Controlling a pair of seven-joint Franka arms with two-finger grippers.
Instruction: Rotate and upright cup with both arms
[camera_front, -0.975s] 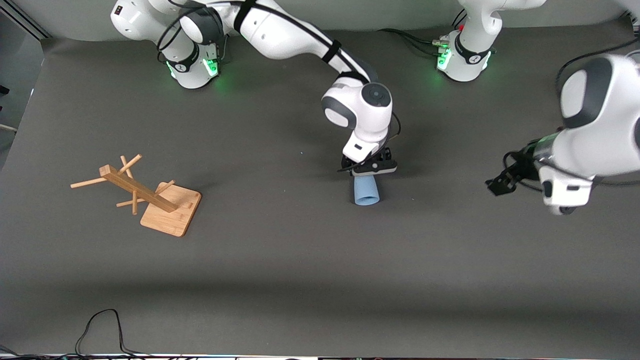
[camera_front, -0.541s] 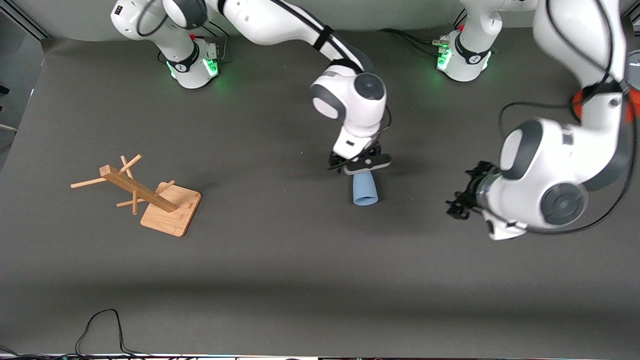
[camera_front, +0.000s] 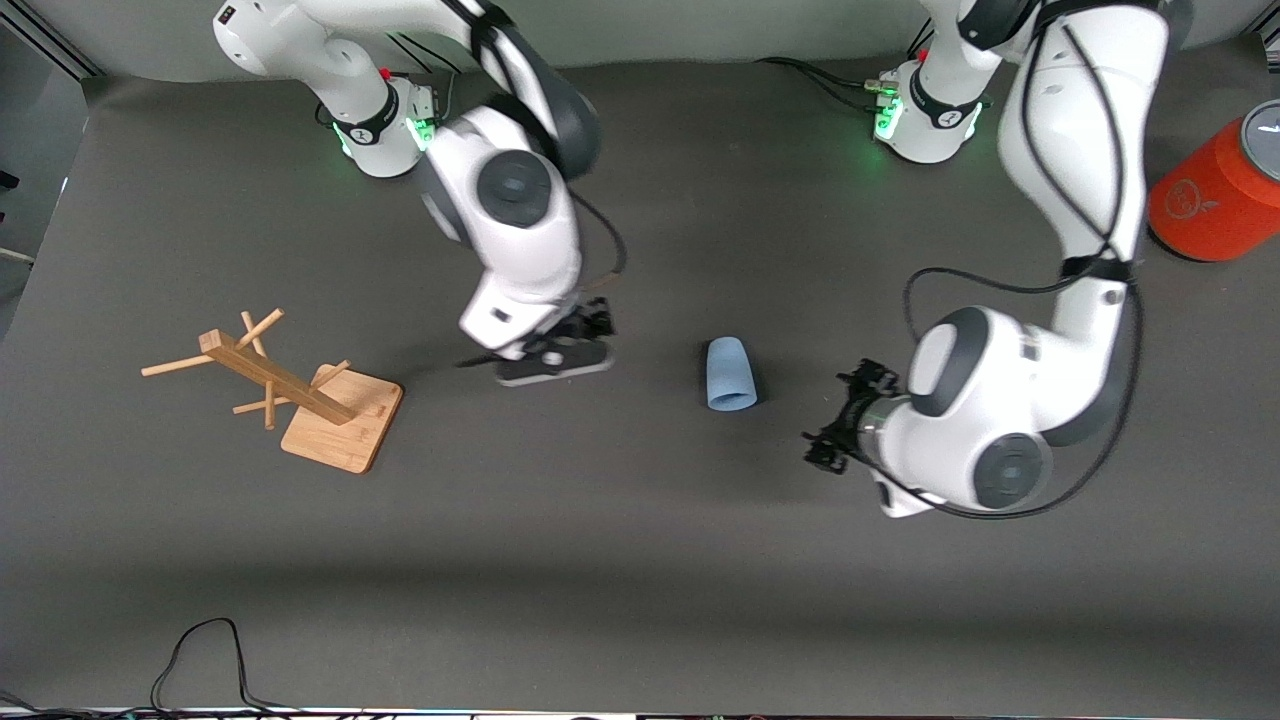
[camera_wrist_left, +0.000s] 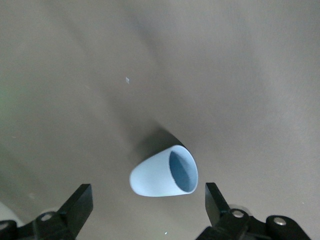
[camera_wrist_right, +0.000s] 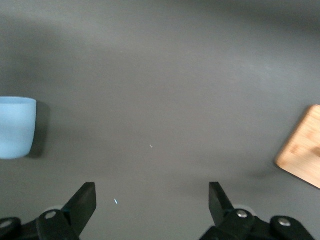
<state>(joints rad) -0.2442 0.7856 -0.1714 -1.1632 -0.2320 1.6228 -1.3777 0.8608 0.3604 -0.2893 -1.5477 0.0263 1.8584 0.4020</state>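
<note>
The light blue cup (camera_front: 730, 374) lies on its side on the grey table, its open mouth toward the front camera. My left gripper (camera_front: 838, 425) is open and empty, well above the table beside the cup toward the left arm's end. In the left wrist view the cup (camera_wrist_left: 162, 172) lies just ahead of the open gripper (camera_wrist_left: 148, 207), apart from both fingers. My right gripper (camera_front: 570, 345) is open and empty over the table between the cup and the wooden rack. The right wrist view shows the cup (camera_wrist_right: 16, 127) off to one side of the gripper (camera_wrist_right: 150, 202).
A wooden rack (camera_front: 290, 385) stands upright toward the right arm's end; its base shows in the right wrist view (camera_wrist_right: 302, 160). A large orange cylinder (camera_front: 1215, 195) with a grey top stands at the left arm's end. A black cable (camera_front: 200, 650) lies at the table's front edge.
My right gripper has left the cup's closed end and moved toward the rack. My left arm has swung in beside the cup. The cup has stayed put, still on its side.
</note>
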